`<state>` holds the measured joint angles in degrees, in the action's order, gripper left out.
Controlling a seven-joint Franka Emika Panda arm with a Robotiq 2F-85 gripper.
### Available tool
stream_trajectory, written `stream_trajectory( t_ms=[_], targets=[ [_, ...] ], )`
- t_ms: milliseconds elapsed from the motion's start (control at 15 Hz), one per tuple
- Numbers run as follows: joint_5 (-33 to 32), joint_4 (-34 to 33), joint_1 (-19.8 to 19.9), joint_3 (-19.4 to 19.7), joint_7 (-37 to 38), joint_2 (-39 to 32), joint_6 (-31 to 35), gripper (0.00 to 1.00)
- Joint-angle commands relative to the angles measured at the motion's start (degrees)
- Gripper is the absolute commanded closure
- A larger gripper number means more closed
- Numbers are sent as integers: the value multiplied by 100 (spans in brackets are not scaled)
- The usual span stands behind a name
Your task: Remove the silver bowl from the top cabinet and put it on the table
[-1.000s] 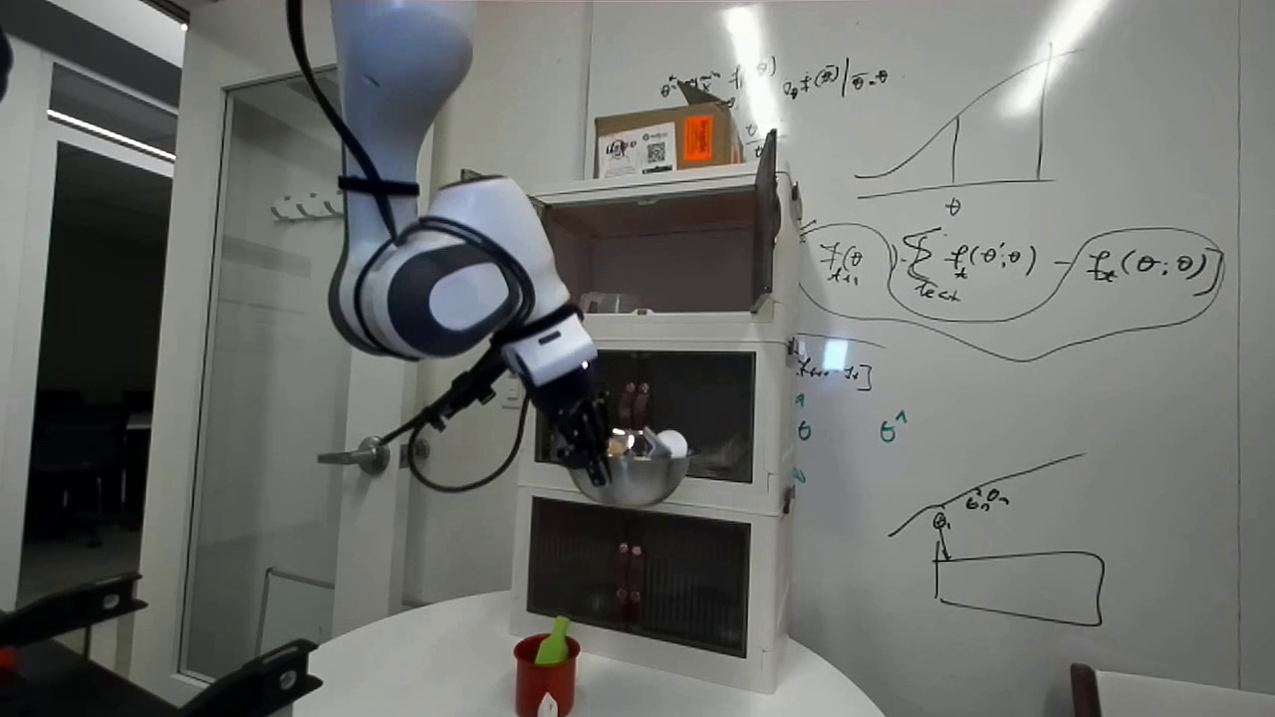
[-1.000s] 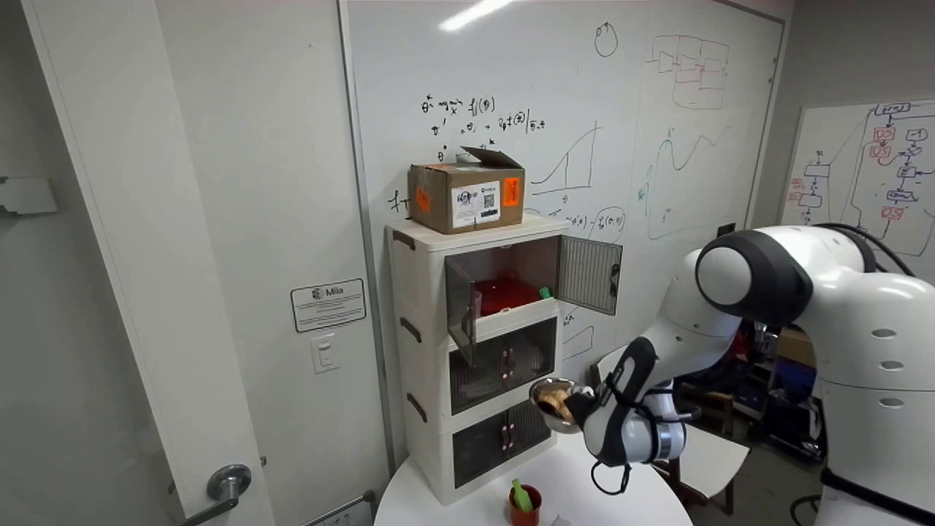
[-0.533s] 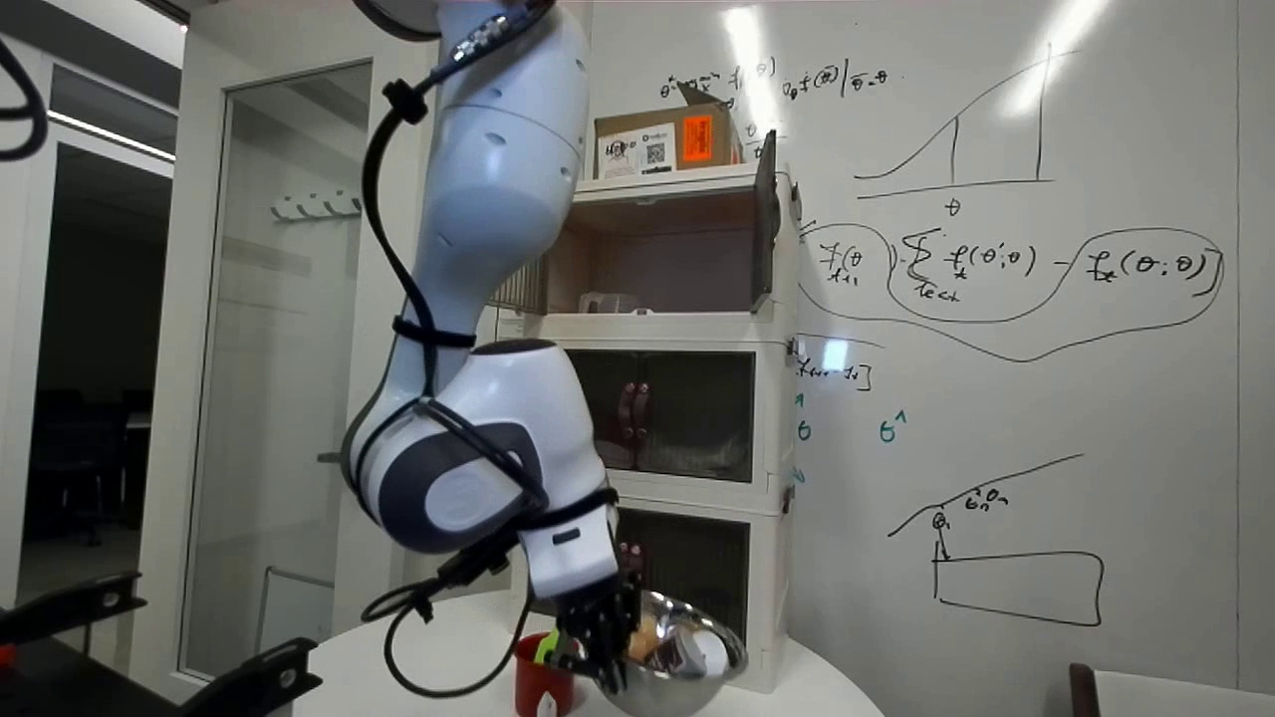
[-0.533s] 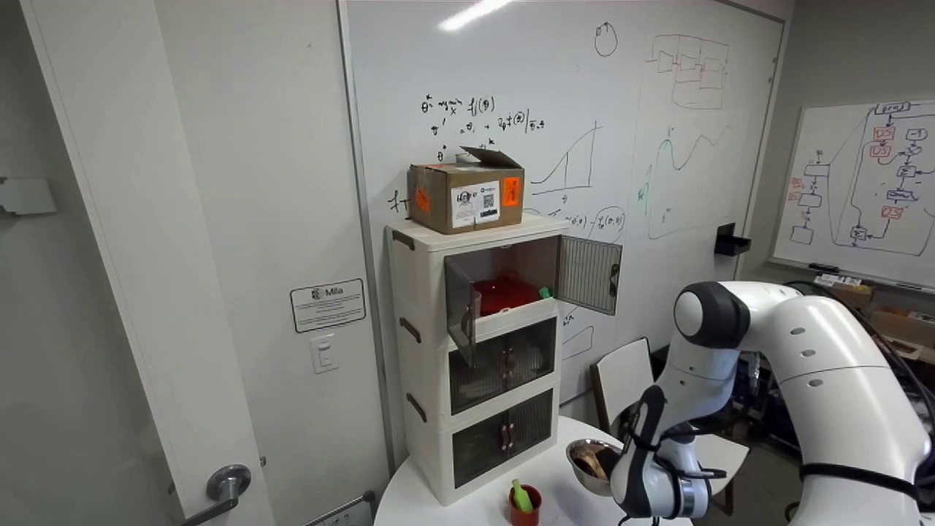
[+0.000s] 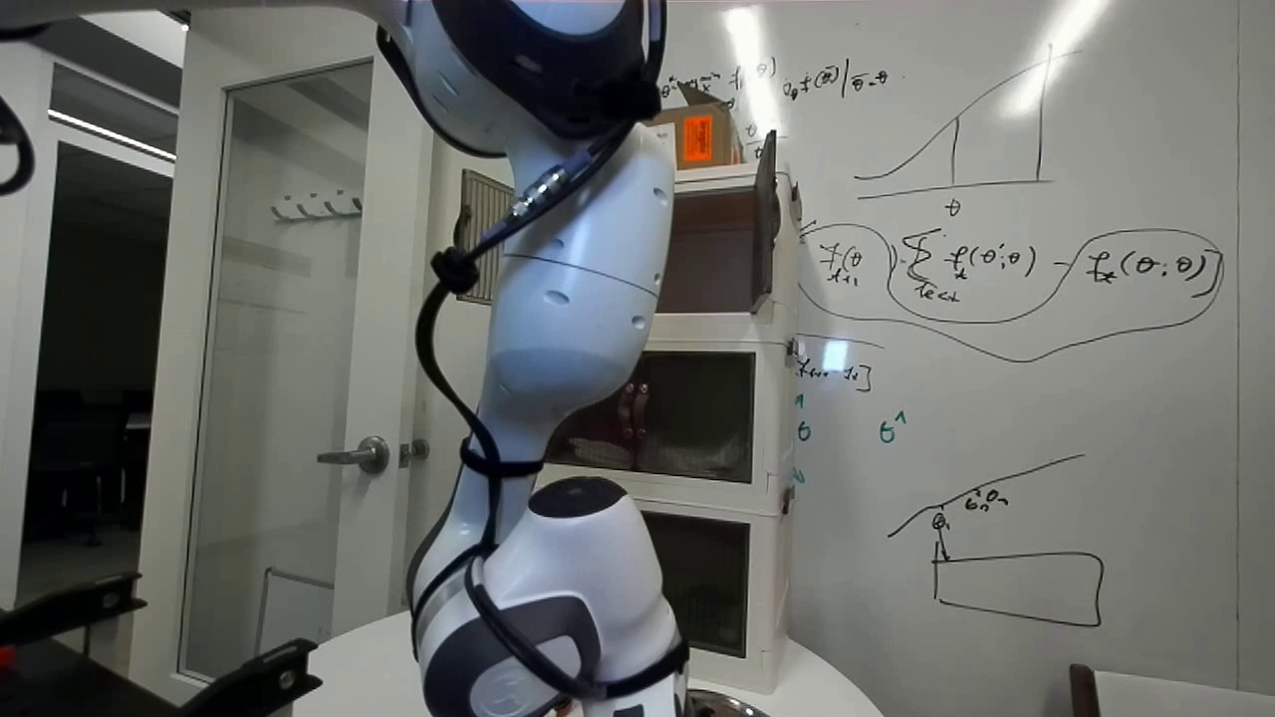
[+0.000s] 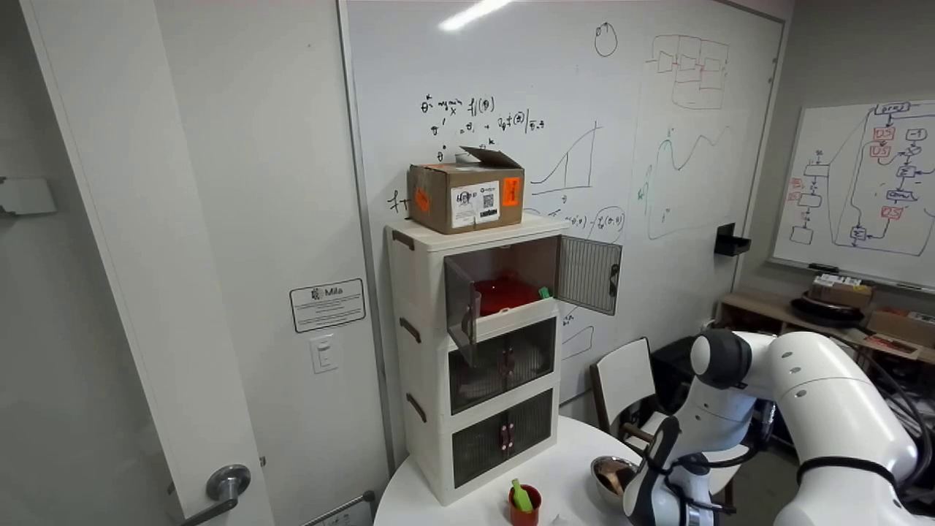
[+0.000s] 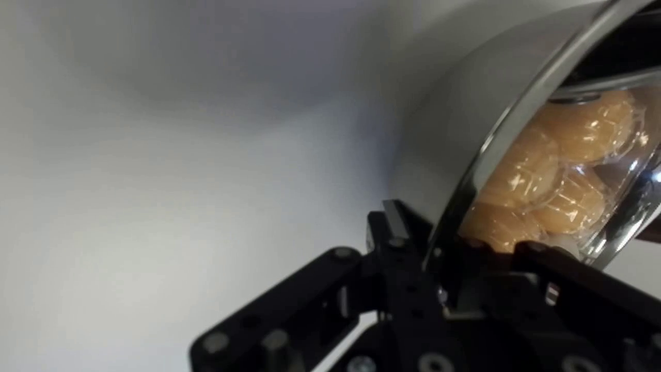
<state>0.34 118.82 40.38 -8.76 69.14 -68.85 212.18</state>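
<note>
The silver bowl [image 6: 606, 493] is low over the white table [image 6: 584, 446], to the right of the red cup in an exterior view. In an exterior view only a bit of its rim [image 5: 727, 703] shows at the bottom edge. In the wrist view the bowl [image 7: 439, 129] is tilted and holds orange-brown balls in clear wrap. My gripper [image 7: 426, 235] is shut on its rim, one finger outside and one inside. I cannot tell whether the bowl touches the table. The top cabinet [image 6: 537, 259] has both doors open. In both exterior views the gripper is hidden or out of frame.
A red cup [image 6: 524, 515] with a green object stands on the table in front of the cabinet stack. A red pot [image 6: 504, 294] sits in the top cabinet. Its open doors [image 6: 590, 274] stick out. A cardboard box [image 6: 467, 197] lies on top. A chair [image 6: 624, 376] stands behind the table.
The arm has lowered the bowl from in front of the middle compartment down close to the table and away from the cabinet stack. The gripper has kept its hold on the bowl.
</note>
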Motion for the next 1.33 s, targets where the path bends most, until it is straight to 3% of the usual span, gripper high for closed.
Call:
stream_trajectory(
  t_ms=[0, 133, 467, 667, 1267],
  targets=[
    [-72, -665, 258, -202, -242, -476, -199, 69],
    [-75, -760, 328, -275, -351, -542, -328, 62],
    [-36, -753, 444, -454, -712, -595, -646, 24],
    [15, -536, 458, -535, -966, -470, -500, 3],
    [-7, 788, 473, -601, -1348, 578, 70, 0]
  ],
)
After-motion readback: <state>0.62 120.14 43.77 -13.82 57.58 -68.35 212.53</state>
